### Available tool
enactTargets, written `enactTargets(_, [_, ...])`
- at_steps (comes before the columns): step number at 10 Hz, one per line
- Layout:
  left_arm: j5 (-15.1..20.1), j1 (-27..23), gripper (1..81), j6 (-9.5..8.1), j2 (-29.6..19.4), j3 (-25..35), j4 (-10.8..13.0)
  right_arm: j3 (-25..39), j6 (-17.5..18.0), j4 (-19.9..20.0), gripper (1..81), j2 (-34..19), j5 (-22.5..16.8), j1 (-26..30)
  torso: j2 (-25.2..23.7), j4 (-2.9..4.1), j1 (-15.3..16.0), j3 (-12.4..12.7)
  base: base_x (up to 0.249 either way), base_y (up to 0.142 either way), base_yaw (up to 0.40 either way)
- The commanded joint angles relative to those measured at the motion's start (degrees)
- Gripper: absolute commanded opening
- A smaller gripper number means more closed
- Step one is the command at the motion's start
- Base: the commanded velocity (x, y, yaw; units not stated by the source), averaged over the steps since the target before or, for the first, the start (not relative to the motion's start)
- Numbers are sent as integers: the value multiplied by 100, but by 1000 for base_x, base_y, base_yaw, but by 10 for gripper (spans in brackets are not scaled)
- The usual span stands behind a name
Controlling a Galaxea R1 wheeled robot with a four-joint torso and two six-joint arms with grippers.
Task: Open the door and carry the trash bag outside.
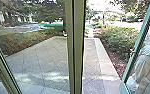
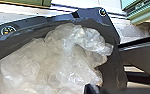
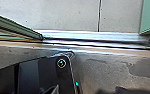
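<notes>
Apparently at the threshold: the base plate (image 3: 48, 66) sits just short of the metal sill (image 3: 91, 41), with pale paving (image 3: 121, 15) on the far side. Door leaf (image 1: 138, 37) stands ajar, right of the central green frame (image 1: 74, 47); between them, bare slabs run on past a shrub (image 1: 119, 41).

Trash bag (image 2: 112, 67): at the robot's left, over the base, dark gripper jaw around bunched clear plastic (image 2: 73, 60). Mouth looks open. Finger state, left gripper: closed on the plastic, so the bag is held; right gripper: cannot tell.

Step, as judged: door opened, crossing still to be done.

Hazards. Chief worry is the bag's width. It bulks out on the left, the same side as the central frame; a line taken too close could drag the film along that edge, tearing it or pulling it loose. Second, the raised sill: a jolt as the wheels climb could shake light plastic out of the slack mouth. Third, the leaf might swing back if nothing holds it, and clip the right arm or the base. Crossing askew would bring a base corner against a frame. Slow and square seems best.
</notes>
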Motion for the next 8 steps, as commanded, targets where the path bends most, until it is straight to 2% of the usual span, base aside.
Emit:
enactTargets(1, [315,-239,10,40,-56,38,44,-529,-156,-149,811,485,616,-269,0,0,0,0,0,0,0])
enactTargets(3, [306,-266,10,40,-47,2,35,-520,-227,-184,811,591,1076,-778,0,0,0,2,0,0,0])
enactTargets(5, [140,-283,10,31,6,-155,0,-616,-227,-395,811,844,1328,-1227,-2,0,0,4,0,0,0])
enactTargets(8, [139,-327,10,40,198,-542,44,-1257,-227,-517,811,1363,1813,-1833,-6,0,-6,9,0,0,0])
